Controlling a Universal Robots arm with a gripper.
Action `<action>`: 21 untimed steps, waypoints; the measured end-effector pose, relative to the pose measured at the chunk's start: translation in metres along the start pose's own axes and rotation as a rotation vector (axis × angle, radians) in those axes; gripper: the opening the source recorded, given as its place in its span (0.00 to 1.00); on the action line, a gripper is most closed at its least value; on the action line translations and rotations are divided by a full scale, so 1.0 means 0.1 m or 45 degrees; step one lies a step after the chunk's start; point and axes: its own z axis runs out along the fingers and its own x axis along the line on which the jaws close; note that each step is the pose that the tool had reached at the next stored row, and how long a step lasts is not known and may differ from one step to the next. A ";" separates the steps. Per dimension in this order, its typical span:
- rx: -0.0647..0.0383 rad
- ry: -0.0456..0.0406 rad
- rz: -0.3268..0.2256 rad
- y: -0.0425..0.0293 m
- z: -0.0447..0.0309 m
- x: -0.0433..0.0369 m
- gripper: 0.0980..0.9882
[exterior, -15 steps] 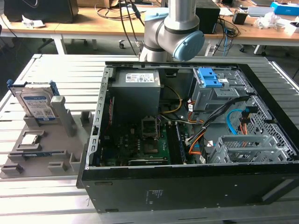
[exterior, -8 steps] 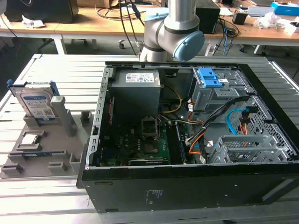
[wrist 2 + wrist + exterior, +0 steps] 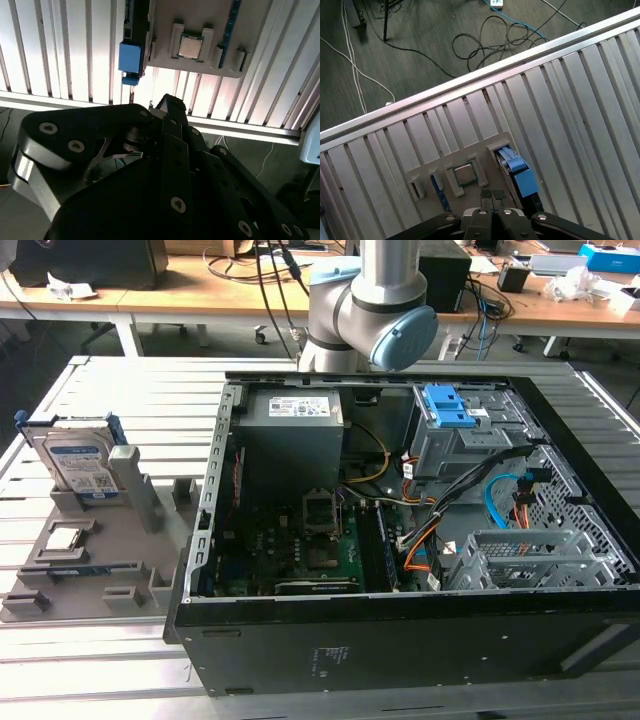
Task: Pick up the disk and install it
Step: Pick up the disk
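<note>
The gripper (image 3: 492, 194) hangs high over the slatted table (image 3: 560, 100) with its jaws clenched tip to tip on nothing, so the step in hand reads as the reach for the disk (image 3: 519, 175), which is not yet touched. The disk stands on edge in a slot of the grey holder (image 3: 90, 570), well below the jaws and off to one side of their line. The small square chip (image 3: 465, 173) sits closer to straight under them. To do this reach well, I judge the jaws must part wider than the disk's thin edge before they come down. Their closing line should be turned square across the two flat faces, and the descent centred on the slot rather than on the chip (a neighbour that would not forgive a bump). The disk's body looks like hard, smooth metal, silver-grey, with a glossy white-and-blue label on the face seen in the exterior view (image 3: 80, 462). That face is likely slippery, so a grip low enough to catch plenty of it seems safer than a pinch at the rim. Its blue frame is bright moulded plastic, probably a little springy. The holder is matte grey with blocky ribs, the table ribbed bare aluminium, and the open computer case (image 3: 400, 640) is dark sheet metal lying well away from the jaws.
</note>
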 end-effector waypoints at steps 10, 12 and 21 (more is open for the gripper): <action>-0.002 0.001 -0.212 0.000 0.000 0.000 0.01; -0.003 0.001 -0.249 0.000 0.000 0.000 0.01; -0.004 0.001 -0.431 0.000 0.000 0.000 0.01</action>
